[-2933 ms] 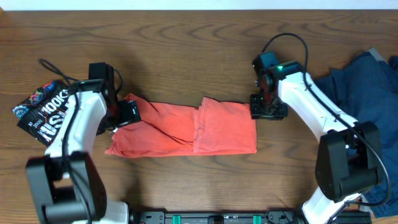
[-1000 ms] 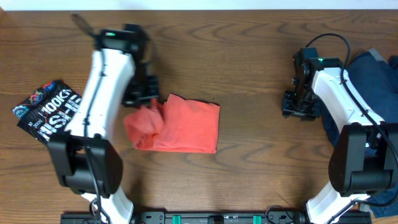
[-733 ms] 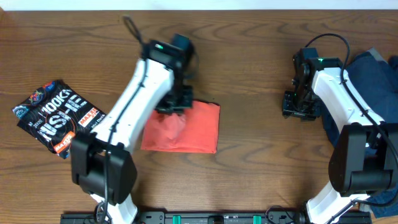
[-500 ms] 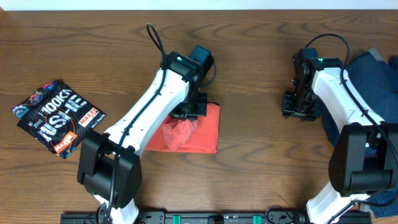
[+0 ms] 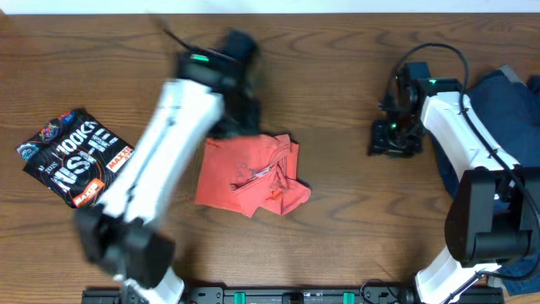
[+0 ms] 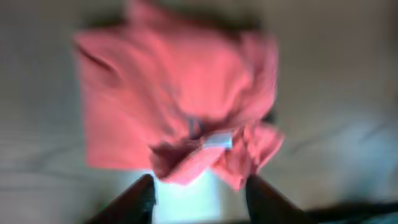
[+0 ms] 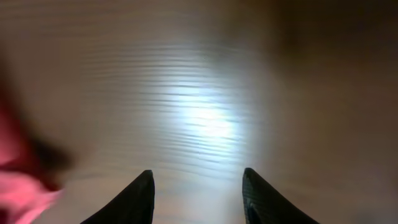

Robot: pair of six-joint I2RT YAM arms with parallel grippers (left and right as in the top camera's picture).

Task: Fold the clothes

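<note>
Step in hand: the fold of the red tee, judged near its end. The tee lay on the desk, left of centre, doubled into a compact bundle. Its near right corner was rumpled and loose, with a pale label showing.

My left pincer hung high above the bundle, jaws apart, holding nothing. My right pincer stood well apart to the right over bare wood, jaws also apart and empty.

Next move, in my judgement: take the loose corner, lay it flat on the bundle and square the edges. The cloth is soft and may spring open again.

Other items: a black printed packet lay flat at far left. Navy garments were heaped at the right edge, partly under my right arm, unfolded. Nothing stood between either pincer and the red tee.
</note>
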